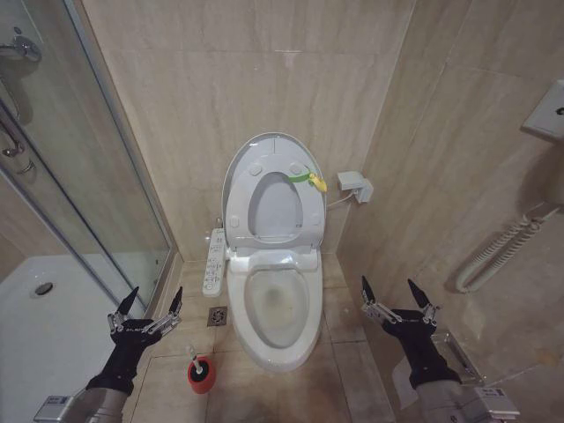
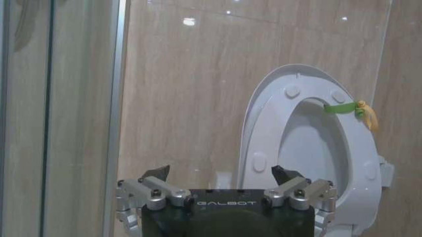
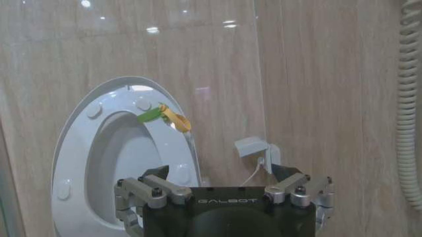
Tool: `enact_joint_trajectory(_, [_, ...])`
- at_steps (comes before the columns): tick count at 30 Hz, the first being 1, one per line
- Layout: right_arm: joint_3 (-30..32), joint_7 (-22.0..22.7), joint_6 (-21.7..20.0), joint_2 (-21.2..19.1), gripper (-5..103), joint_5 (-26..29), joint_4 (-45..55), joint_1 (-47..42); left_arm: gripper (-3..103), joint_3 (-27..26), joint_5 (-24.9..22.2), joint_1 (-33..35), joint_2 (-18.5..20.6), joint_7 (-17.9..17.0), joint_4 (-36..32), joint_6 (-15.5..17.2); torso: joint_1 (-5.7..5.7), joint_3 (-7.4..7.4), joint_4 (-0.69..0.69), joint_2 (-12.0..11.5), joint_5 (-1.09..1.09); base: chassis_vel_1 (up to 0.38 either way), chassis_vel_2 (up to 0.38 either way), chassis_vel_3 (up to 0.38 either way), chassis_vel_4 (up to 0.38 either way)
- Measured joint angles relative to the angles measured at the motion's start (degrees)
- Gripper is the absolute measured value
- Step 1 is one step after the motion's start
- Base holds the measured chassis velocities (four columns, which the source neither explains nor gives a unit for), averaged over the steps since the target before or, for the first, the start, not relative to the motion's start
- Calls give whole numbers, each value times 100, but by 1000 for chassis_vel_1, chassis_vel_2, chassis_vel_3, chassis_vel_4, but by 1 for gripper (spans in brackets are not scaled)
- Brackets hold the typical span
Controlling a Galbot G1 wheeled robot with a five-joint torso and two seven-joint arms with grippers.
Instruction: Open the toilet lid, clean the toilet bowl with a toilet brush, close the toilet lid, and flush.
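Observation:
The toilet lid (image 1: pixel 275 207) stands raised against the back wall with the ring seat up in front of it. A green-and-yellow tag (image 1: pixel 308 179) hangs at its upper edge. The lid (image 2: pixel 310 138) (image 3: pixel 118 148) also faces both wrist cameras. Below it the toilet bowl (image 1: pixel 308 339) lies uncovered, with the button panel (image 1: pixel 214 262) at its side. The toilet brush (image 1: pixel 201 370) stands in its red holder on the floor, left of the bowl. My left gripper (image 1: pixel 152 300) (image 2: pixel 220 173) hovers open above and left of the brush. Right of the bowl, my right gripper (image 1: pixel 397 293) (image 3: pixel 221 172) is open too.
A glass shower door (image 1: pixel 88 176) and white shower tray (image 1: pixel 44 308) close off the left side. A floor drain (image 1: pixel 217 315) sits beside the bowl. The right wall carries a small white box with a cable (image 1: pixel 355 186) and a coiled hose (image 1: pixel 502 251).

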Motion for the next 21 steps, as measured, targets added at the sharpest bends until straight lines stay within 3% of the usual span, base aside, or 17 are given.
enact_joint_trajectory(21, [0, 0, 0, 0, 100, 0, 0, 0, 100, 0, -4, 0, 1, -4, 1, 8, -6, -8, 0, -15, 0, 0, 0, 0, 0])
